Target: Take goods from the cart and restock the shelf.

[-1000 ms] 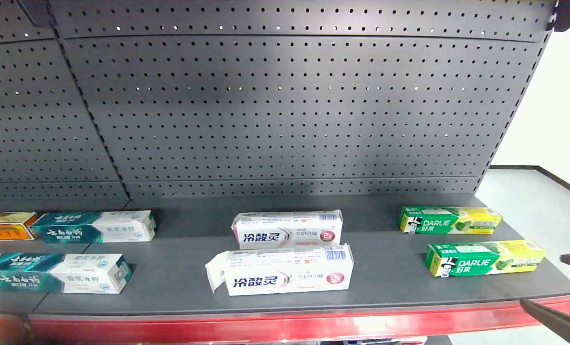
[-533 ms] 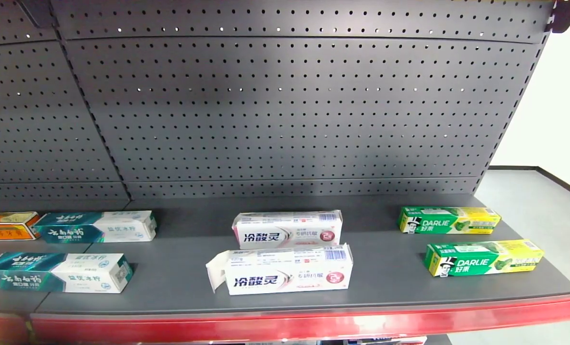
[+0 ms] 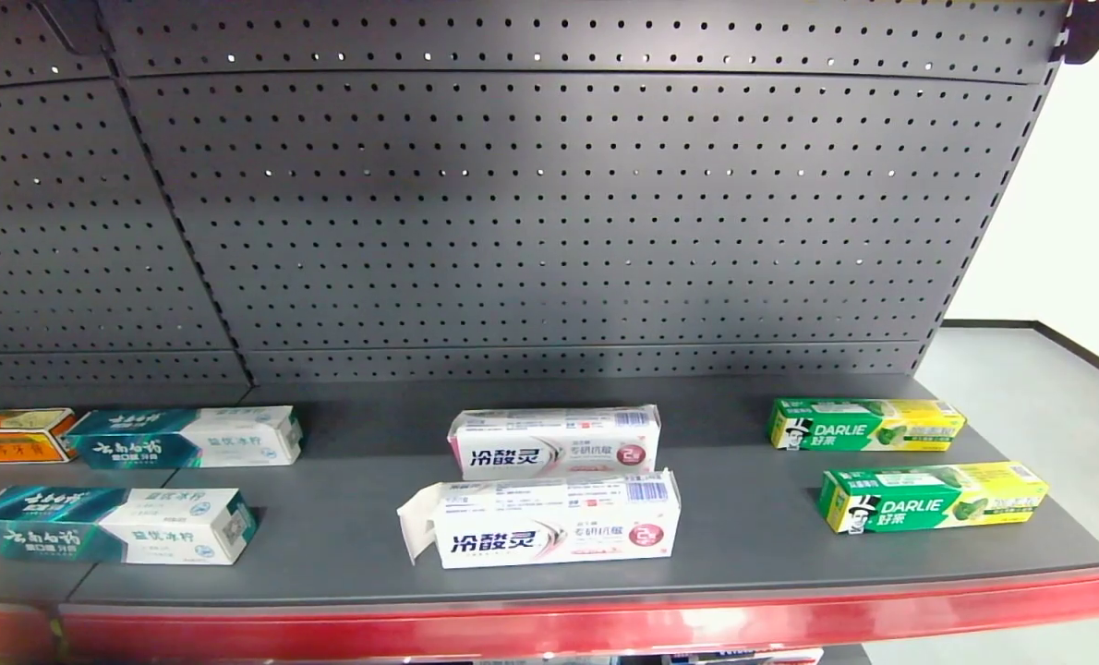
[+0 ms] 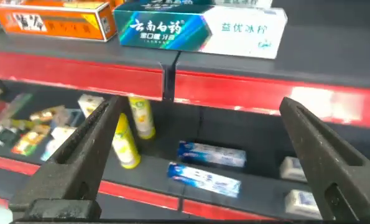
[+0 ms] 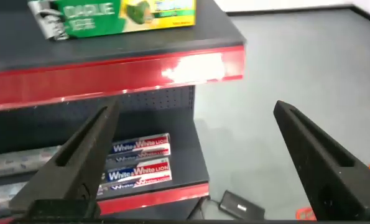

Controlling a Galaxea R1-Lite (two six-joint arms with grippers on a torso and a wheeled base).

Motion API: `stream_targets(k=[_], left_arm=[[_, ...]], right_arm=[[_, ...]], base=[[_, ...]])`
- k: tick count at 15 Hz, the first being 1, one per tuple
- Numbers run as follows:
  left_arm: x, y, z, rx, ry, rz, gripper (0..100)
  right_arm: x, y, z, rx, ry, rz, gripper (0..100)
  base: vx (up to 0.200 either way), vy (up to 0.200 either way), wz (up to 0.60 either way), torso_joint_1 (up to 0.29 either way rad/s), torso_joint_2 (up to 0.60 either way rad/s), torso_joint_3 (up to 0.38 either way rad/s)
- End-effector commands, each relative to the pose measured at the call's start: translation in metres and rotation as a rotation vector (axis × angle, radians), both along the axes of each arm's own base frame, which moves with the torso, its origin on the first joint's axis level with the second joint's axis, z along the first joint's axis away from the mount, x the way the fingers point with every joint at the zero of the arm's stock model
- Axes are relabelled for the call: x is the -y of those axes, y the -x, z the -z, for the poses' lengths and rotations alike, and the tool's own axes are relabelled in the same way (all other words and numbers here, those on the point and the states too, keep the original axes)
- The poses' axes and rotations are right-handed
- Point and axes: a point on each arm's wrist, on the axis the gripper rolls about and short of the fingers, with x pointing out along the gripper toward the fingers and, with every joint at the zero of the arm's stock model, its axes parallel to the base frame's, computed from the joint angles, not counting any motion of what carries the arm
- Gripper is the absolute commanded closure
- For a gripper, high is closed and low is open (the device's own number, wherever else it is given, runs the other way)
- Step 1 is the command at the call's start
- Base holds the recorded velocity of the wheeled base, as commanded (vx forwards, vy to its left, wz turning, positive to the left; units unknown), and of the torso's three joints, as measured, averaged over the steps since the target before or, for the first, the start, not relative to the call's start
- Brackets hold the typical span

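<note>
1. Head view: the shelf is a dark grey board with a red front lip and a perforated back panel. Toothpaste boxes lie flat on it in pairs, one behind the other.
   - Mid-shelf: the rear white box lies behind the front white box, whose end flap hangs open on its left.
   - Toward the shelf's right edge: the rear green-and-yellow box and the front green-and-yellow box, the latter near the right front corner.
   - Toward the left edge: the rear teal box and the front teal box, with two orange boxes just beside them at the far left.
2. Left wrist view: the left gripper hangs in front of the red lip, below the front teal box and an orange box. Its jaws are spread wide with nothing between them. Beyond them, a lower shelf carries yellow bottles and blue-and-white boxes.
3. Right wrist view: the right gripper sits below the shelf's right front corner, where the front green-and-yellow box lies. Its jaws are likewise wide apart and hold nothing. Behind them are boxes with blue lettering on a lower board, and grey floor past the shelf's end.
</note>
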Motion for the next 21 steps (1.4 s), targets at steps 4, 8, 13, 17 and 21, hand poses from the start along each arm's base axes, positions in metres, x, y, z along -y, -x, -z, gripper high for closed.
stream_targets(k=[4, 8, 13, 17, 21], left_arm=[[0.0016, 0.0014, 0.0035, 0.064, 0.029, 0.137, 0], [0.0046, 0.0001, 0.0073, 0.049, -0.030, 0.271, 0], [0.0036, 0.0000, 0.0074, 0.054, 0.001, 0.229, 0], [0.0032, -0.0001, 0.0078, 0.051, -0.008, 0.209, 0], [0.0016, 0.0000, 0.0077, 0.055, 0.005, 0.135, 0]], right_arm=[[-0.0001, 0.0005, 0.0012, 0.004, 0.003, -0.006, 0], [-0.0001, 0.0005, 0.0012, 0.004, 0.003, -0.006, 0], [-0.0001, 0.0005, 0.0012, 0.004, 0.003, -0.006, 0], [-0.0001, 0.0005, 0.0012, 0.004, 0.003, -0.004, 0], [-0.0001, 0.0005, 0.0012, 0.004, 0.003, -0.006, 0]], base=[[0.000, 0.000, 0.00, 0.000, 0.00, 0.000], [0.000, 0.000, 0.00, 0.000, 0.00, 0.000], [0.000, 0.000, 0.00, 0.000, 0.00, 0.000], [0.000, 0.000, 0.00, 0.000, 0.00, 0.000], [0.000, 0.000, 0.00, 0.000, 0.00, 0.000]])
